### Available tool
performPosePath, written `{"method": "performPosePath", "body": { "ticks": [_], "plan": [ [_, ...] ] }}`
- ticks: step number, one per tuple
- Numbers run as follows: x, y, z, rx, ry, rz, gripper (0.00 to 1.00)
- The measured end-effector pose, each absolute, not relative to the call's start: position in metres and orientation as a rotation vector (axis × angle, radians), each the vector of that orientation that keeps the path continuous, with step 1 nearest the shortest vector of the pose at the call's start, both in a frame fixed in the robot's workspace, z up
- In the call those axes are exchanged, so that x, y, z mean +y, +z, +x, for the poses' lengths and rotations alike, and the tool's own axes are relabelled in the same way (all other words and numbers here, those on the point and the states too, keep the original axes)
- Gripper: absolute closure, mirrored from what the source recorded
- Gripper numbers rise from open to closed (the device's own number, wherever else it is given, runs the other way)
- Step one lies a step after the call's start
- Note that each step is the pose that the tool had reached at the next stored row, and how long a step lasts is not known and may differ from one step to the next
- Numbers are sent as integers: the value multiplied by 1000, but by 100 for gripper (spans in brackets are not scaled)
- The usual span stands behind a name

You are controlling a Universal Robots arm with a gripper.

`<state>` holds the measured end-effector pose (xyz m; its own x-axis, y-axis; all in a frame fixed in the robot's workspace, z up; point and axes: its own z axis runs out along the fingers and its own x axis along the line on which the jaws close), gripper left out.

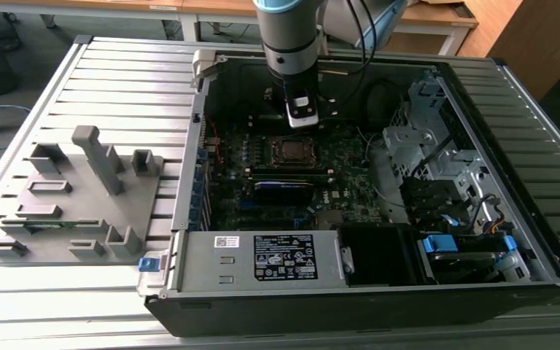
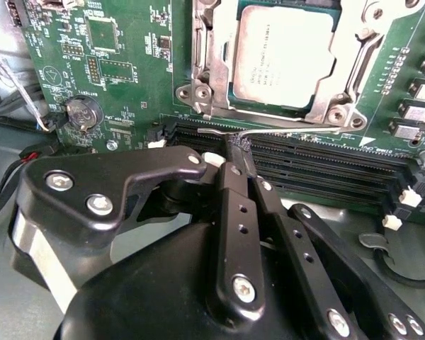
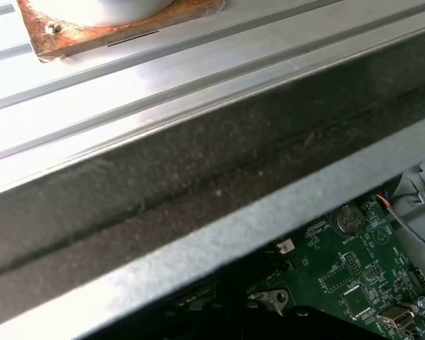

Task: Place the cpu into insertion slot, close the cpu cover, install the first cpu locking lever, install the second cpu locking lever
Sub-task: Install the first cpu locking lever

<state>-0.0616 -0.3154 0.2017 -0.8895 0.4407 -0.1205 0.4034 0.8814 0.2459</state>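
A: Where is the cpu (image 2: 283, 57) sitting?

B: In the second wrist view it lies flat in the insertion slot (image 2: 202, 78), grey metal top up, with the cpu cover (image 2: 354, 49) folded down over it so the chip shows through the frame's window. In the exterior view the socket (image 1: 293, 150) sits amid the green motherboard (image 1: 343, 164) inside the open computer case (image 1: 513, 240).

A: And the end effector?

B: The end effector (image 2: 239, 157) has its two black fingers (image 2: 234, 212) drawn together, tips nearly meeting, right at a thin silver locking lever (image 2: 283, 131) that runs along the socket's edge, between the cover and the long black memory slots (image 2: 319, 166). Whether the tips actually pinch the wire or just touch it, I cannot tell. In the exterior view the end effector (image 1: 302, 117) hangs from the arm (image 1: 288, 36) just beyond the socket.

A: Anything else around?

B: A round coin cell battery (image 2: 81, 113) on the board shows in both wrist views (image 3: 349, 221). The first wrist view also has the case's grey metal rim (image 3: 219, 234). In the exterior view, a labelled power supply (image 1: 260, 259) is at the case's near edge, and a grey fixture tray (image 1: 66, 197) lies on the slatted tabletop (image 1: 114, 80) at the exterior view's left.
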Motion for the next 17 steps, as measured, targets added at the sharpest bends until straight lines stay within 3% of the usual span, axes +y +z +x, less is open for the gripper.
{"method": "performPosePath", "body": {
  "ticks": [17],
  "plan": [
    [-318, 201, -68, 2847, 328, 640, 89]
  ]
}}
